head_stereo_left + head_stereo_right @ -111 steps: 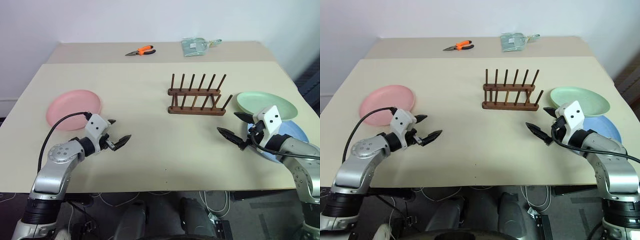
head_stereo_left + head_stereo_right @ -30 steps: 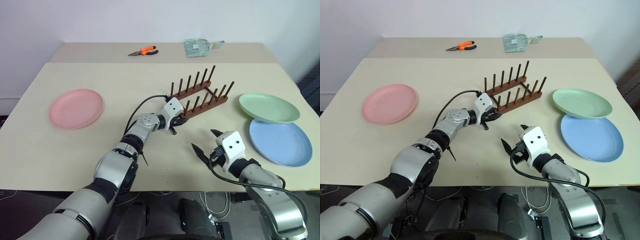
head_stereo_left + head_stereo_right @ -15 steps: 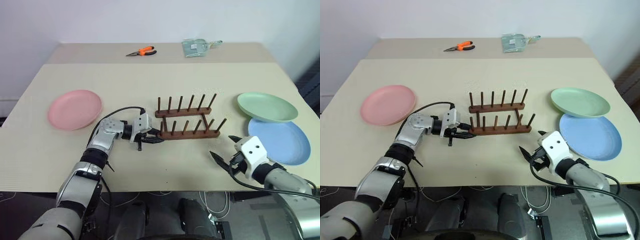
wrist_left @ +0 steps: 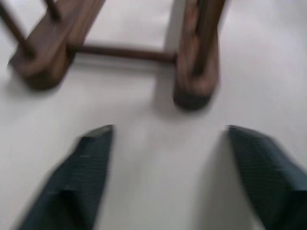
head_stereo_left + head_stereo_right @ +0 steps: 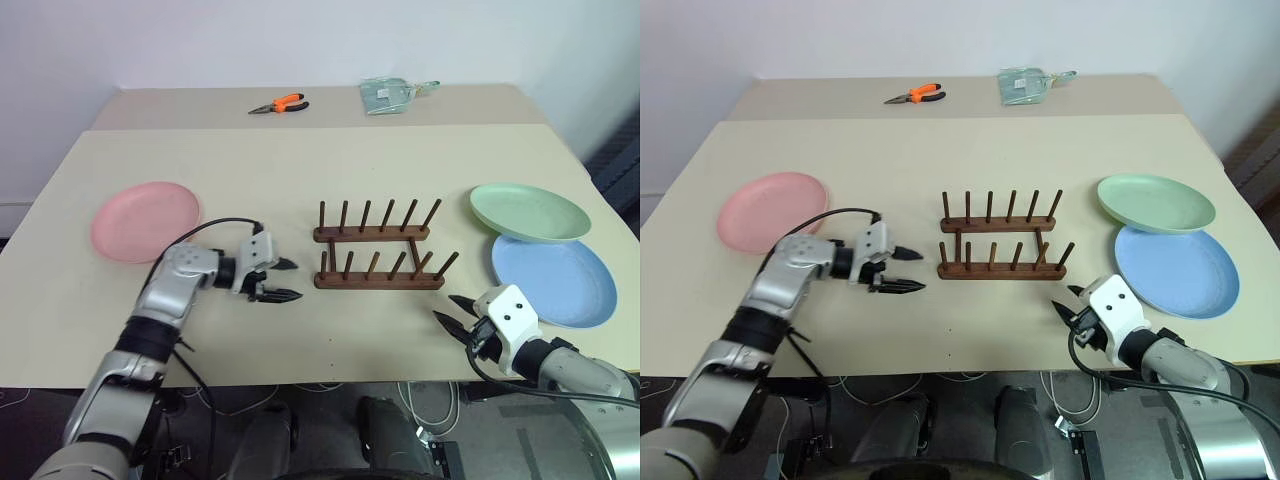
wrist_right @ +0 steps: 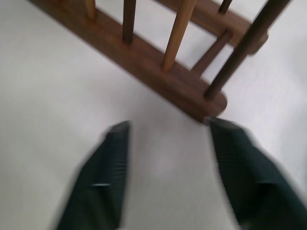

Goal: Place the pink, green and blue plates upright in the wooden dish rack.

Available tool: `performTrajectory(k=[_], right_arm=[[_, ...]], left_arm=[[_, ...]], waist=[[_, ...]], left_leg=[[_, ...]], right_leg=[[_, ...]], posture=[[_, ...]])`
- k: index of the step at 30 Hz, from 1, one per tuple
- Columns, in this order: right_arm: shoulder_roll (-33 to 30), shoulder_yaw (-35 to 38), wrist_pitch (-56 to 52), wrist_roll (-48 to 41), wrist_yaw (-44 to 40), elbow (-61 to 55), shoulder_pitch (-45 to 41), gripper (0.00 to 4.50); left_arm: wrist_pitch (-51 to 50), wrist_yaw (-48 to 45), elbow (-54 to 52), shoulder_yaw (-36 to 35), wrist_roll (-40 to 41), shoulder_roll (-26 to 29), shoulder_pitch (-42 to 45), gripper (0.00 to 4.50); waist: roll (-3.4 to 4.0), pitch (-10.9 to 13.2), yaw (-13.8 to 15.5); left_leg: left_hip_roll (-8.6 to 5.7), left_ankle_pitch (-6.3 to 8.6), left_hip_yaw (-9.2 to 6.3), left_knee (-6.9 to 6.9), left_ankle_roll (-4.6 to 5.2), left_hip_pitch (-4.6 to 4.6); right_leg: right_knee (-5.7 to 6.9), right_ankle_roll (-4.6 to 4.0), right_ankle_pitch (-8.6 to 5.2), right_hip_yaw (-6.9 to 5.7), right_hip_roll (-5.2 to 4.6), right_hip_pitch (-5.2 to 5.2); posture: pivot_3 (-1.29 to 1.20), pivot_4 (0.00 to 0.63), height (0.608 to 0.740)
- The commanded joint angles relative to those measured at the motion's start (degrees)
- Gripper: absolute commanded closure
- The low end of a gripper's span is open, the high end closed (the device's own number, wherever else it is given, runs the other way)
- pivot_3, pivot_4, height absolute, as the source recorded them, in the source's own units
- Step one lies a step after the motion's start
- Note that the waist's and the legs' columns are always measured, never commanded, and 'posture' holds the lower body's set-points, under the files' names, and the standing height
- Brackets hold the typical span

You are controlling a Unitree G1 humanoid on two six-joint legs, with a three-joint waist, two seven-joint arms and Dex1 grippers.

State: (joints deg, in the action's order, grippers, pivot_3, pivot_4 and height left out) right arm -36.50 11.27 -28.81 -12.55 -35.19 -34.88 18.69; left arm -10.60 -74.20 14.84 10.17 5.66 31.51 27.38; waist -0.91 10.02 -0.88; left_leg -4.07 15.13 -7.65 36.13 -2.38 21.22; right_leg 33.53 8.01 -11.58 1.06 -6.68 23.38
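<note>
I see the wooden dish rack [image 5: 378, 248] standing mid-table with its pegs up and no plates in it; my left gripper [image 5: 284, 280] sits just beside the rack's left end, fingers spread and holding nothing; my right gripper [image 5: 454, 312] hangs near the table's front edge, off the rack's right end, fingers parted over bare tabletop, though its wrist view is blurred; the pink plate [image 5: 146, 219] lies flat at left, the green plate [image 5: 529, 211] overlapping the blue plate [image 5: 554, 281] at right.
</note>
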Motion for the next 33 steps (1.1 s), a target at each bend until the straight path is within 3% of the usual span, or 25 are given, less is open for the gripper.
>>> performTrajectory(k=[1, 2, 3, 10, 15, 26, 33], right_arm=[[-0.9, -1.8, 0.4, 0.6, -0.5, -0.5, -1.1, 4.22], [-1.0, -2.7, 0.3, 1.2, -0.3, 0.3, -2.0, 4.50], [-1.2, -3.7, 0.3, 2.1, 0.1, 1.1, -3.0, 4.50], [-0.7, -11.2, 1.5, 10.9, 4.7, 10.8, -11.7, 4.50], [1.0, -14.4, 2.8, 15.4, 8.4, 18.6, -19.3, 4.50], [3.1, -17.0, 9.9, 20.2, 11.7, 37.0, -31.6, 4.50], [4.4, -16.7, 12.6, 21.4, 13.4, 40.4, -33.7, 4.50]], left_arm=[[-10.3, -0.6, -12.9, 1.2, 5.1, 1.0, -6.6, 2.91], [-12.4, 1.5, -15.9, 1.6, 5.9, -0.3, -7.8, 3.44], [-13.8, 3.9, -18.1, 2.0, 6.2, -1.9, -8.6, 3.85], [-13.7, 31.0, -13.8, 5.7, -5.9, -16.1, -6.8, 3.85], [-13.9, 41.9, -7.2, 3.7, -7.9, -21.1, -3.3, 3.85], [-9.1, 43.6, 0.8, 3.4, -6.6, -21.7, 1.6, 3.85], [-8.6, 42.4, -0.6, 4.6, -6.5, -21.9, 0.9, 3.85]], waist=[[0.10, -0.1, 0.1], [0.15, -0.1, 0.2], [0.16, -0.1, 0.5], [0.08, -0.1, 1.8], [-0.02, -0.3, 1.4], [-0.06, -0.4, 1.5], [-0.07, -0.4, 1.5]], left_leg=[[0.01, 0.00, -0.01, 0.01, 0.00, 0.00], [0.01, 0.00, -0.01, 0.02, 0.00, 0.02], [0.01, 0.00, -0.01, 0.05, 0.00, 0.04], [-0.14, 0.00, -0.06, 0.34, 0.00, 0.14], [-0.12, 0.00, -0.03, 0.34, 0.00, 0.03], [-0.12, -0.01, 0.00, 0.35, -0.01, -0.06], [-0.14, -0.01, 0.00, 0.35, -0.01, -0.05]], right_leg=[[0.00, -0.05, -0.04, 0.00, 0.00, -0.01], [0.00, -0.10, -0.11, 0.00, -0.01, -0.01], [-0.01, -0.09, -0.14, 0.01, -0.06, -0.02], [-0.06, -0.09, -0.13, -0.04, -0.12, -0.12], [0.02, 0.03, -0.06, -0.04, -0.05, -0.17], [0.05, -0.01, 0.03, -0.03, -0.02, -0.21], [0.04, -0.05, 0.06, -0.02, -0.02, -0.22]], posture=[[0.00, 0.150, 0.740], [0.00, 0.150, 0.740], [0.00, 0.150, 0.740], [0.00, 0.150, 0.740], [0.00, 0.150, 0.740], [0.00, 0.150, 0.740], [0.00, 0.150, 0.740]])
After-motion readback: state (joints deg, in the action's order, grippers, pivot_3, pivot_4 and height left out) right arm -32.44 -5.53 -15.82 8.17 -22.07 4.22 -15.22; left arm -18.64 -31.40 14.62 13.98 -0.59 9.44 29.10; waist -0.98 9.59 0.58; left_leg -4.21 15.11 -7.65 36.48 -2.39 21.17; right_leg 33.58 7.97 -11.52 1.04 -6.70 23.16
